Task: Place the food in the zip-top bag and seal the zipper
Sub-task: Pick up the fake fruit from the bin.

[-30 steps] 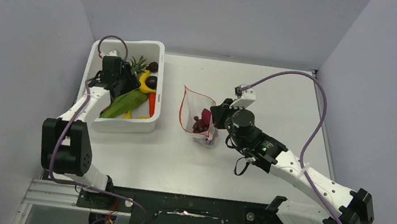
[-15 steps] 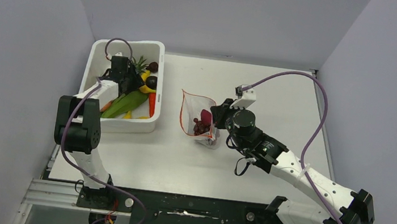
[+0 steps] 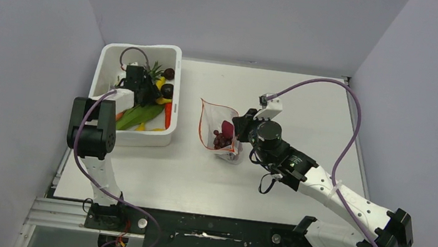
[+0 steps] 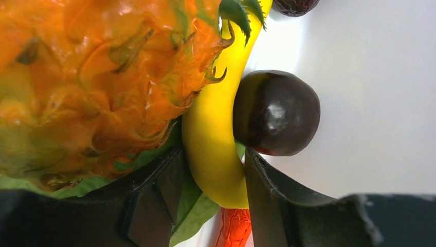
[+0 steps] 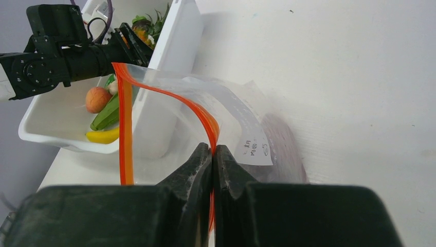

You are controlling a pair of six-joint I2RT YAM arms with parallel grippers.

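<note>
One clear zip-top bag (image 3: 214,120) sits mid-table, mouth open, right gripper (image 5: 212,149) pinched on its red-orange zipper (image 5: 125,128). Left gripper (image 4: 213,154) straddles the banana (image 4: 211,118) in the tub (image 3: 139,137); can't tell if it's clamped.

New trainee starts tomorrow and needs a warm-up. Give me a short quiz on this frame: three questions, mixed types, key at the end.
1. Multiple choice: what lies between the fingers of the left end effector? A) a carrot B) the banana C) a lemon
2. True or false: the mouth of the bag is zipped shut.
3. Short answer: which part of the bag is the right end effector pinching?

Key
1. B
2. False: the mouth stands open.
3. The red strip along the mouth.
</note>
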